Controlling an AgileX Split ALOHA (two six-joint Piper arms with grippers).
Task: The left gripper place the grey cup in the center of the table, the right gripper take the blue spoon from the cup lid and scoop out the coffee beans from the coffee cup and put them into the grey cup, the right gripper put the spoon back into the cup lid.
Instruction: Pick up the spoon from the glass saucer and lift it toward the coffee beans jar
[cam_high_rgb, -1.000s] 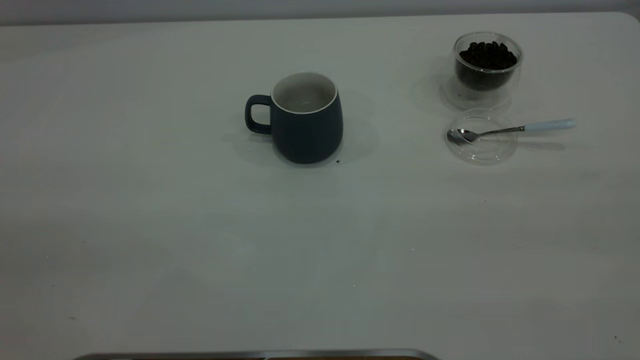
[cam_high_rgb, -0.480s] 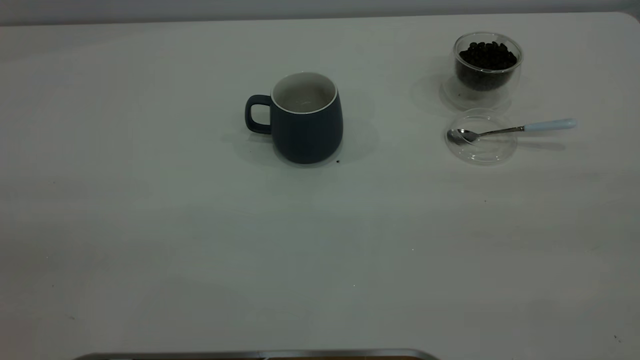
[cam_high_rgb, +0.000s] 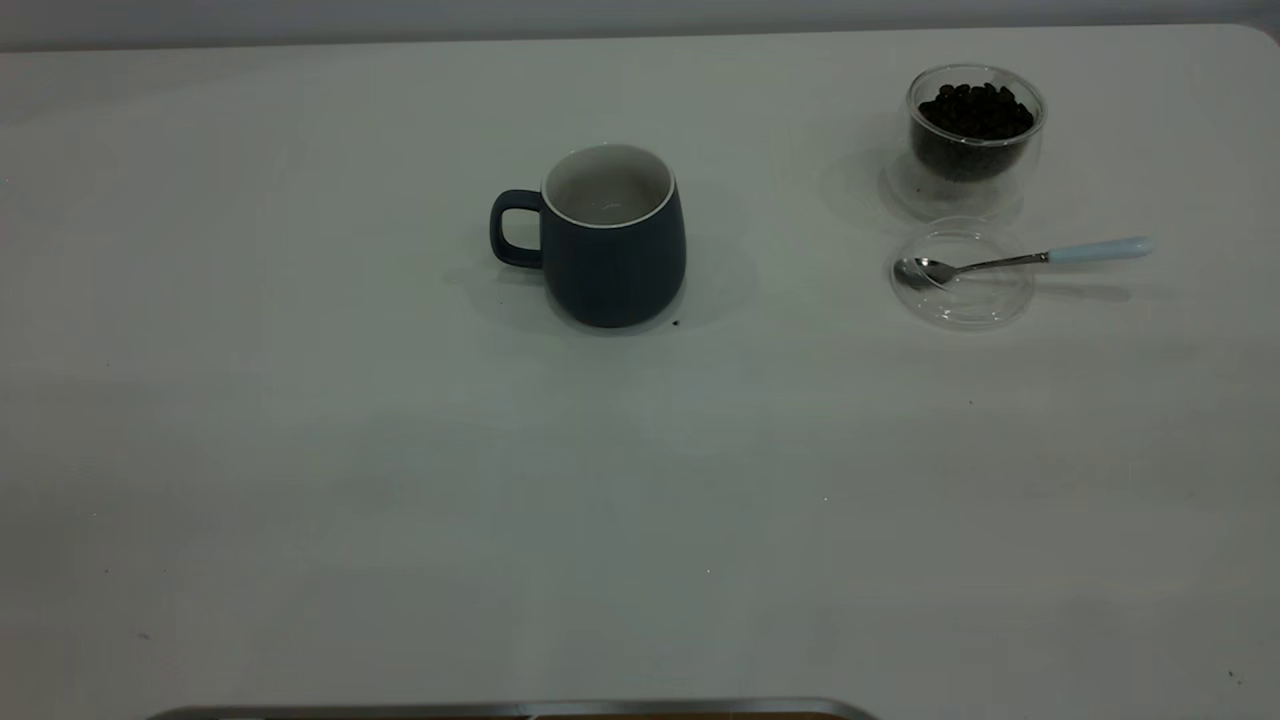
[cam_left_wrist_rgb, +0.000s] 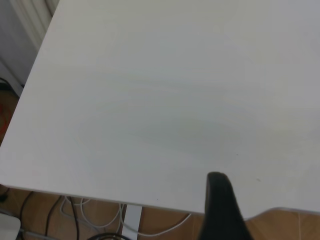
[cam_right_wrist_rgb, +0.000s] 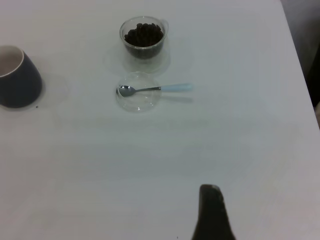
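The grey cup (cam_high_rgb: 612, 240) stands upright near the middle of the table (cam_high_rgb: 400, 480), handle to the left, its off-white inside bare. It also shows in the right wrist view (cam_right_wrist_rgb: 17, 77). The coffee cup (cam_high_rgb: 975, 135) holds a heap of coffee beans (cam_high_rgb: 975, 108) at the far right. The cup lid (cam_high_rgb: 962, 280) lies just in front of it. The blue spoon (cam_high_rgb: 1030, 258) rests with its bowl in the lid and its handle pointing right. Neither gripper shows in the exterior view. My right gripper (cam_right_wrist_rgb: 210, 192) hangs well short of the spoon (cam_right_wrist_rgb: 160, 88). My left gripper (cam_left_wrist_rgb: 218, 185) is over a bare table corner.
A tiny dark speck (cam_high_rgb: 675, 323) lies by the mug's base. The table's edge (cam_left_wrist_rgb: 100, 197) runs under the left gripper, with wooden floor and white cables (cam_left_wrist_rgb: 95, 212) below. A metal strip (cam_high_rgb: 520, 708) lies along the front edge.
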